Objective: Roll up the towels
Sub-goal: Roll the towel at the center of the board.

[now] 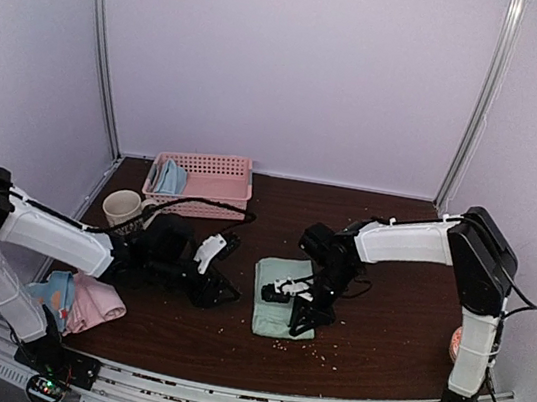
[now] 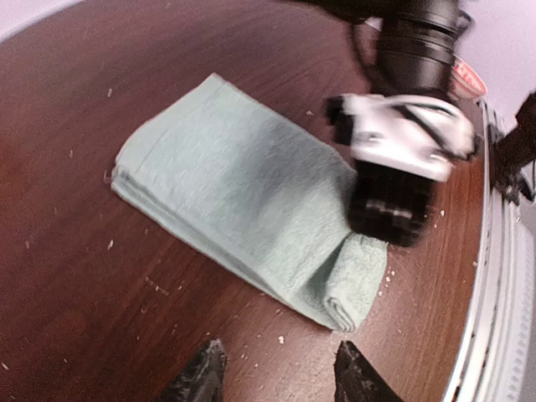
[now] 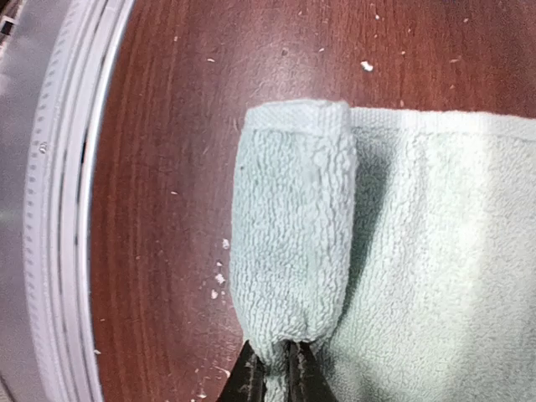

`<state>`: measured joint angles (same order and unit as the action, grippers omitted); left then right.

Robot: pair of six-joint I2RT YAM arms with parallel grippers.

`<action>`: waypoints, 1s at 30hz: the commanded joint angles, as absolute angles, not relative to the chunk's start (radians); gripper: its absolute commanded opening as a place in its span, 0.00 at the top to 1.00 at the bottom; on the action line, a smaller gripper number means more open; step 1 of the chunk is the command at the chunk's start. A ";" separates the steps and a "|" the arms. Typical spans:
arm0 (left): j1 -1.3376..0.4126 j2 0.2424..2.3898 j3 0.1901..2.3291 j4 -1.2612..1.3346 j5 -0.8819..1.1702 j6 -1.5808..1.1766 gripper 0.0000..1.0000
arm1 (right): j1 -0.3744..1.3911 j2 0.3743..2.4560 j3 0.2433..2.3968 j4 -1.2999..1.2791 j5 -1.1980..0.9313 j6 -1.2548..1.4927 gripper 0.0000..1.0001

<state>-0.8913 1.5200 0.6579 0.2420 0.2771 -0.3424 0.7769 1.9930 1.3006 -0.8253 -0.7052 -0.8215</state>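
Rolling barely begun: green towel [image 2: 243, 193], near-right of pink basket [image 1: 204, 158], has one turn at its near end, rest flat. R gripper [image 3: 279, 352] jaws clamped on that roll; L gripper [image 2: 278, 352] jaws apart, empty. Left to do, I'd say: blue towel [image 1: 169, 178] in basket, pink towel [image 1: 97, 302] + dotted towel [image 1: 51, 292] near-left of basket. Last two part-hidden by L arm.

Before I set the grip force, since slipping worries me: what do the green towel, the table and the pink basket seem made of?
The green towel looks like soft, matte terry cloth: fuzzy loops show close up. The table looks like dark reddish wood or laminate, smooth with slight sheen. The pink basket is probably rigid plastic, its walls a regular grid of holes.
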 commanded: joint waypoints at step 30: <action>-1.275 1.996 1.104 0.133 -0.075 0.339 0.94 | 0.642 2.294 1.563 -1.356 -0.981 -0.990 0.89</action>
<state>-1.2716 1.9945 1.0924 0.1402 -0.0837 0.3470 0.6418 2.2963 1.5570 -1.3411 -0.9943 -0.9672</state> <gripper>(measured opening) 0.108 0.081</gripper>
